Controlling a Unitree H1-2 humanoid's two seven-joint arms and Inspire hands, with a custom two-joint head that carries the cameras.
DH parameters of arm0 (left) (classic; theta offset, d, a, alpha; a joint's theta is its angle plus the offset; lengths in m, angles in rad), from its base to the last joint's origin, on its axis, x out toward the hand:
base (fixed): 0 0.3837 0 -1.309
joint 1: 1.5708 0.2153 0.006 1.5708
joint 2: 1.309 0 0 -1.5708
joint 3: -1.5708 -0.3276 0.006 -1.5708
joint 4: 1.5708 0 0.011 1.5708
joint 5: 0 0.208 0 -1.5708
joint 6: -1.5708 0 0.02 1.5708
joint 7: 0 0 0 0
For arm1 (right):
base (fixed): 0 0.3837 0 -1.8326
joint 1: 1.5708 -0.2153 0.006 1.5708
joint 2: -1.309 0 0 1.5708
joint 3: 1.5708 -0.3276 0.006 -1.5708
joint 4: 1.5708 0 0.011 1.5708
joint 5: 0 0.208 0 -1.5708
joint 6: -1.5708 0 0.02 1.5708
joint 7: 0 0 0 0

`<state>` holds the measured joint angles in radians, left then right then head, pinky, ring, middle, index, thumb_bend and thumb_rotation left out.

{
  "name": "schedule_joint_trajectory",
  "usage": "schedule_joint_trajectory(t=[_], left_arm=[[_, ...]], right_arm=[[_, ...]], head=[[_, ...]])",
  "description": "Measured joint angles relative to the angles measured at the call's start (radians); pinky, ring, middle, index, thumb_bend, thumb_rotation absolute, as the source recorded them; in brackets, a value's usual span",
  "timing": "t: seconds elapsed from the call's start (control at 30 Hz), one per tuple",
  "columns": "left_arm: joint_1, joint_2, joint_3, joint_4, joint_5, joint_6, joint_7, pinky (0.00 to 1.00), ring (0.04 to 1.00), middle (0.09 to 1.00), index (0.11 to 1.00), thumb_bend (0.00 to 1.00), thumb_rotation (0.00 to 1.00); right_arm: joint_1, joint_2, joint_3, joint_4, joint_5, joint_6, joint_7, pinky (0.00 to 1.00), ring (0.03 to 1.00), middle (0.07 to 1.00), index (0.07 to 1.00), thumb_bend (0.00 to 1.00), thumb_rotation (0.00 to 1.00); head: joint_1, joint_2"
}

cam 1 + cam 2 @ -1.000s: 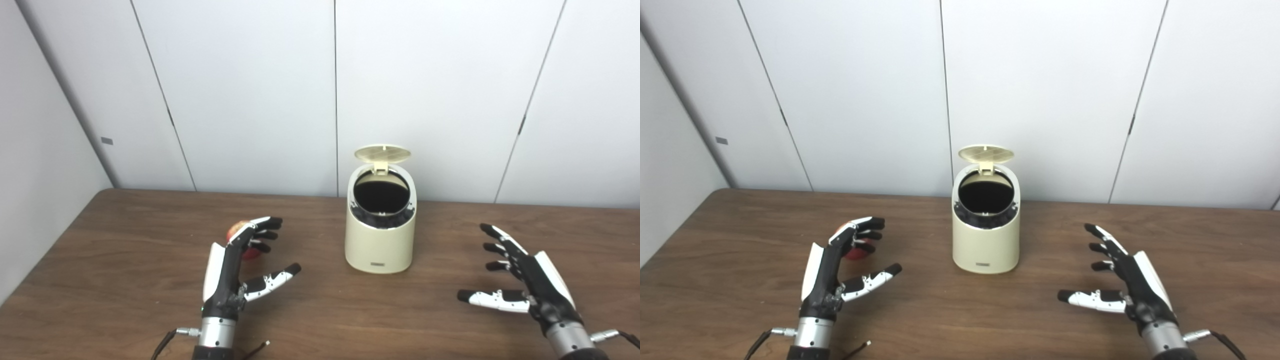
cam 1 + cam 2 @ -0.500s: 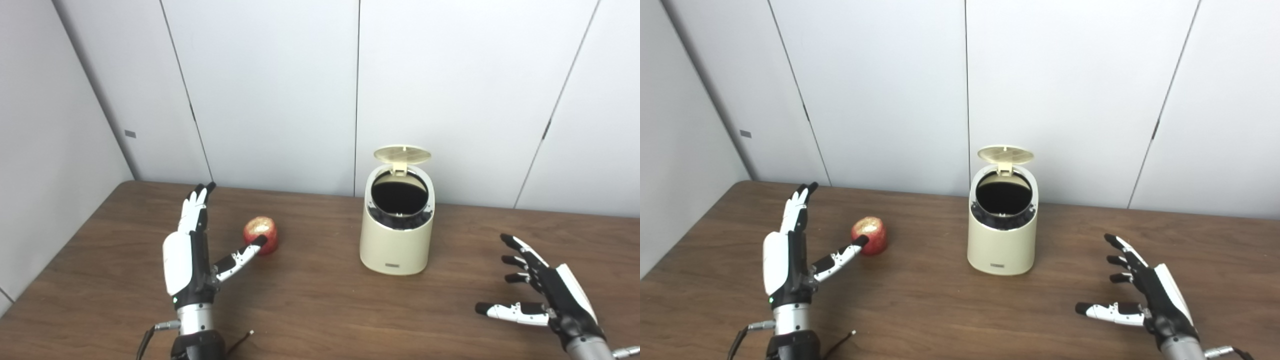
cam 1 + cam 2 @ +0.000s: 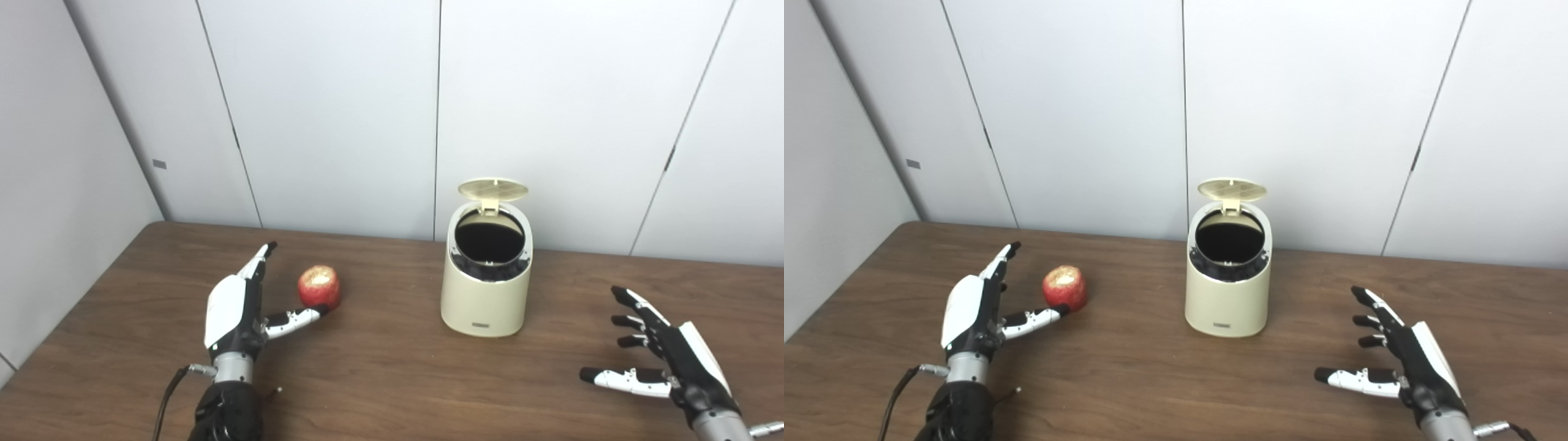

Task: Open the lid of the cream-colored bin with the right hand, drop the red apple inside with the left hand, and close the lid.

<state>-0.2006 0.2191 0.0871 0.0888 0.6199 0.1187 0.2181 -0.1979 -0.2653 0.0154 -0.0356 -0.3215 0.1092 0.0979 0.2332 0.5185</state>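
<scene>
My left hand (image 3: 236, 312) is spread beside the apple (image 3: 319, 287), thumb tip at its base; it looks round, firm, smooth, likely to roll, so I'd wrap its sides

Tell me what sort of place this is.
Probably a lab or test room rather than a home: a bare wooden table stands against plain white wall panels, and only a cream-colored bin with its lid up and a red apple sit on it.
</scene>
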Motion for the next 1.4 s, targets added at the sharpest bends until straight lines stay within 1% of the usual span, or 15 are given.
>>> schedule_joint_trajectory(t=[0.17, 0.3, 0.43, 0.5, 0.67, 0.77, 0.93, 1.0, 1.03, 1.1, 1.13, 1.17, 1.2, 1.23, 1.4], left_arm=[[-0.013, 0.018, -0.027, 0.021, -0.011, 0.038, -0.033, 0.69, 0.848, 0.843, 0.909, 1.00, 0.36], [-0.020, 0.026, -0.050, 0.029, -0.010, 0.056, -0.037, 0.64, 0.792, 0.797, 0.880, 1.00, 0.35], [-0.044, 0.033, -0.075, 0.067, 0.013, 0.057, -0.005, 0.61, 0.752, 0.764, 0.843, 0.97, 0.34], [-0.054, 0.037, -0.090, 0.088, 0.030, 0.057, 0.014, 0.60, 0.736, 0.755, 0.830, 0.95, 0.32], [-0.063, 0.039, -0.113, 0.112, 0.041, 0.057, 0.041, 0.59, 0.730, 0.747, 0.815, 0.92, 0.35], [-0.071, 0.039, -0.121, 0.123, 0.039, 0.055, 0.049, 0.58, 0.723, 0.744, 0.806, 0.91, 0.33], [-0.090, 0.039, -0.127, 0.150, 0.028, 0.051, 0.060, 0.58, 0.719, 0.741, 0.793, 0.89, 0.31], [-0.096, 0.038, -0.131, 0.160, 0.027, 0.048, 0.066, 0.57, 0.690, 0.730, 0.782, 0.88, 0.27], [-0.100, 0.037, -0.132, 0.168, 0.024, 0.044, 0.071, 0.55, 0.647, 0.688, 0.757, 0.87, 0.23], [-0.108, 0.033, -0.130, 0.192, 0.018, 0.028, 0.095, 0.50, 0.568, 0.593, 0.715, 0.83, 0.14], [-0.113, 0.032, -0.130, 0.204, 0.017, 0.019, 0.108, 0.47, 0.527, 0.540, 0.684, 0.69, 0.07], [-0.119, 0.032, -0.132, 0.217, 0.016, 0.011, 0.124, 0.43, 0.476, 0.504, 0.588, 0.60, 0.03], [-0.125, 0.031, -0.133, 0.236, 0.016, 0.000, 0.144, 0.41, 0.451, 0.492, 0.541, 0.56, 0.01], [-0.129, 0.031, -0.135, 0.253, 0.016, -0.012, 0.161, 0.39, 0.436, 0.462, 0.538, 0.54, 0.01], [-0.146, 0.027, -0.150, 0.307, 0.008, -0.062, 0.217, 0.35, 0.417, 0.466, 0.501, 0.52, 0.00]], right_arm=[[-0.002, 0.000, 0.000, -0.001, -0.002, 0.002, 0.000, 0.69, 0.823, 0.921, 0.901, 0.82, 0.20], [-0.001, 0.000, 0.000, -0.002, -0.004, 0.002, 0.000, 0.68, 0.818, 0.916, 0.896, 0.83, 0.23], [-0.001, 0.000, 0.000, -0.010, -0.013, 0.003, 0.000, 0.67, 0.813, 0.914, 0.896, 0.83, 0.24], [-0.001, 0.000, 0.000, -0.017, -0.013, 0.007, 0.000, 0.67, 0.818, 0.916, 0.895, 0.82, 0.21], [-0.001, 0.000, -0.001, -0.036, -0.013, 0.024, 0.000, 0.67, 0.821, 0.918, 0.897, 0.81, 0.18], [0.001, 0.000, 0.000, -0.042, -0.013, 0.042, 0.001, 0.67, 0.820, 0.918, 0.897, 0.81, 0.18], [0.003, 0.000, -0.001, -0.068, -0.013, 0.048, 0.001, 0.66, 0.823, 0.924, 0.899, 0.80, 0.18], [0.004, 0.000, -0.001, -0.069, -0.013, 0.048, 0.001, 0.65, 0.822, 0.923, 0.900, 0.80, 0.18], [0.005, 0.000, 0.000, -0.069, -0.013, 0.048, 0.001, 0.65, 0.821, 0.922, 0.899, 0.80, 0.18], [0.008, 0.000, -0.001, -0.069, -0.013, 0.048, 0.001, 0.64, 0.820, 0.921, 0.897, 0.80, 0.18], [0.009, 0.000, -0.001, -0.069, -0.013, 0.048, 0.001, 0.64, 0.820, 0.922, 0.897, 0.79, 0.18], [0.010, 0.000, -0.001, -0.069, -0.012, 0.048, 0.001, 0.64, 0.820, 0.922, 0.896, 0.80, 0.18], [0.012, 0.000, -0.002, -0.070, -0.012, 0.048, 0.001, 0.64, 0.820, 0.922, 0.895, 0.80, 0.18], [0.015, 0.000, -0.002, -0.072, -0.012, 0.048, 0.001, 0.64, 0.814, 0.920, 0.895, 0.79, 0.19], [0.035, -0.007, -0.002, -0.083, -0.018, 0.048, 0.001, 0.60, 0.793, 0.911, 0.888, 0.80, 0.19]], head=[[-0.005, 0.005], [-0.005, 0.006], [-0.009, 0.011], [-0.014, 0.011], [-0.020, 0.015], [-0.023, 0.017], [-0.032, 0.021], [-0.034, 0.023], [-0.035, 0.025], [-0.035, 0.025], [-0.037, 0.025], [-0.037, 0.025], [-0.037, 0.025], [-0.040, 0.028], [-0.044, 0.035]])
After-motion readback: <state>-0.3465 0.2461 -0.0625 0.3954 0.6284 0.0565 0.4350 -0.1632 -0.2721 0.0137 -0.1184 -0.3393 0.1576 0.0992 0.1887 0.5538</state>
